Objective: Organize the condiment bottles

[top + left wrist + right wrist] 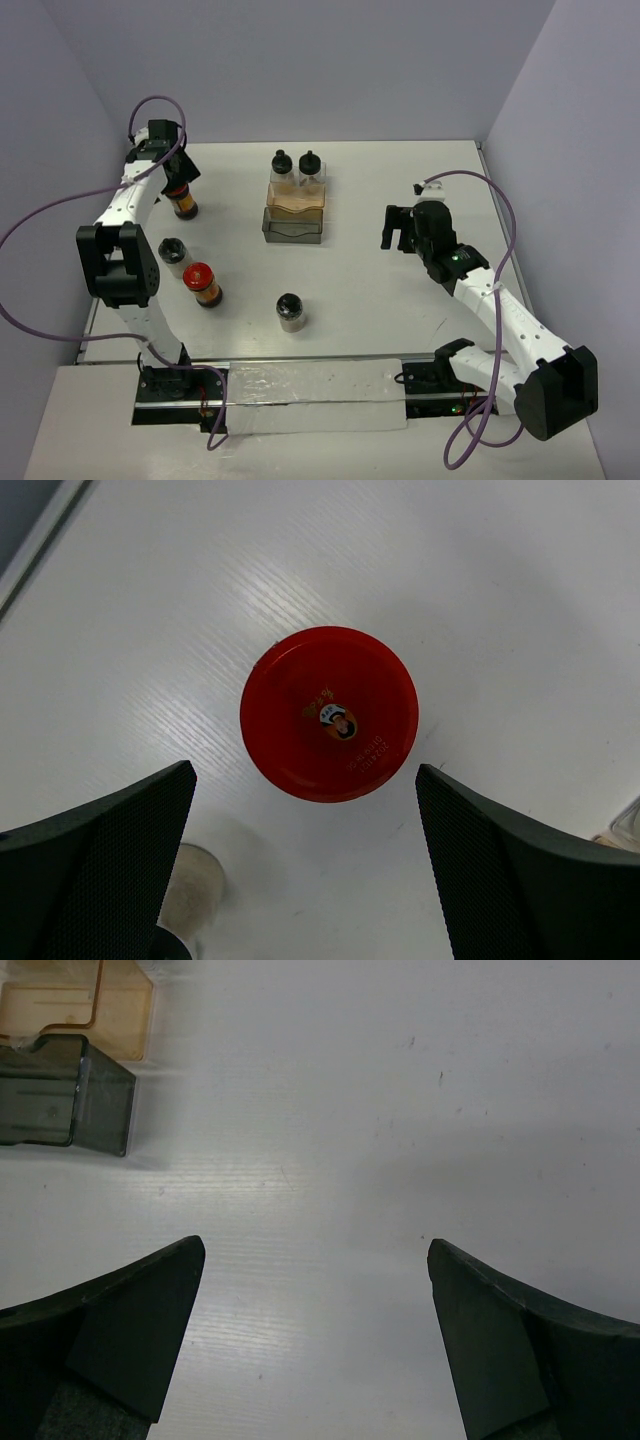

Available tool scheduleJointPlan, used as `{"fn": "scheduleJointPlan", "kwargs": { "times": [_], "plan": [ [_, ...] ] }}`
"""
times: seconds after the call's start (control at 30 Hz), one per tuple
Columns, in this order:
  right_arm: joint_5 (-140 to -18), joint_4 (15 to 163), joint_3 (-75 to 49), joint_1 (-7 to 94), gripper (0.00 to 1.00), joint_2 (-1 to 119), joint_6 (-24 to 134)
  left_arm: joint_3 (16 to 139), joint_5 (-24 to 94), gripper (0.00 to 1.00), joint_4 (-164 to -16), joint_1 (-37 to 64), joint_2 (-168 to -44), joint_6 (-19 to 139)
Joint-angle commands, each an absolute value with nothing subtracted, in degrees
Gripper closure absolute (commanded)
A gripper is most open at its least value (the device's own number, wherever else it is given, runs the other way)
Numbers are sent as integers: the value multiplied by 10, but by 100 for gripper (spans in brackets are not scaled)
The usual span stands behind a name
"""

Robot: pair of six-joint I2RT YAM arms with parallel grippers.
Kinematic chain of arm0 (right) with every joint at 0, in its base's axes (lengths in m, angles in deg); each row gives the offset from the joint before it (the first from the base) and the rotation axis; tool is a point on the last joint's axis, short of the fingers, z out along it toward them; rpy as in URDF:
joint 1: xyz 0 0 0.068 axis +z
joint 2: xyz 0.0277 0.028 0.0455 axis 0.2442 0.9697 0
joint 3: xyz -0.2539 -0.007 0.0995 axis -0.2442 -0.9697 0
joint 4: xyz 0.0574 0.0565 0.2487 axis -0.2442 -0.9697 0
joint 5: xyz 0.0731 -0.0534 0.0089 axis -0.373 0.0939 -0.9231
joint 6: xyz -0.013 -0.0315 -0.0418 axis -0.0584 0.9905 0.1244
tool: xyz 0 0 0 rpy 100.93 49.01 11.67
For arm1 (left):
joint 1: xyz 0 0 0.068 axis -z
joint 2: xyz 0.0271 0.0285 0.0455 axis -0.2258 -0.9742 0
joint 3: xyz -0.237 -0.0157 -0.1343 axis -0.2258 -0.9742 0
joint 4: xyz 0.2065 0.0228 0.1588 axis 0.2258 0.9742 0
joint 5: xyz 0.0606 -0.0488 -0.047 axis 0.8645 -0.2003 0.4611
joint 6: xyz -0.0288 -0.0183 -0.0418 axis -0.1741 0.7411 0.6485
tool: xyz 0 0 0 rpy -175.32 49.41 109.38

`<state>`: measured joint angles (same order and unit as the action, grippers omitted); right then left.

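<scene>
Left gripper [305, 772] is positioned over a red-capped bottle [328, 712], jaws spread wide, nothing clamped; right gripper [316, 1245] likewise spread, above the table [400, 1110].

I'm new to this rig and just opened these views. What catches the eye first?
A red-capped condiment bottle fills the left wrist view, centred under the open left claw, at the far left of the table. Mid-table, two black-capped bottles stand at the far end of a tray.
</scene>
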<state>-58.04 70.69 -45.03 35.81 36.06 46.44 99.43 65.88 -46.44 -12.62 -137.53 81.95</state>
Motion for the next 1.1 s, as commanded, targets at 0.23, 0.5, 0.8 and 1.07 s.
{"fn": "scheduleJointPlan", "kwargs": {
  "times": [0.23, 0.5, 0.8, 1.07],
  "plan": [
    [-581, 725, -444, 362, 0, 351, 465, 1021, 662, 0, -491, -130, -1420, 841],
    [-577, 722, -439, 363, 0, 350, 465, 1032, 665, 3, -495, -130, -1442, 848],
    [-576, 717, -438, 362, 0, 346, 465, 1017, 669, 9, -510, -130, -1433, 859],
    [-577, 715, -436, 363, 0, 342, 465, 1024, 669, 6, -511, -147, -1437, 867]
  ]
}}
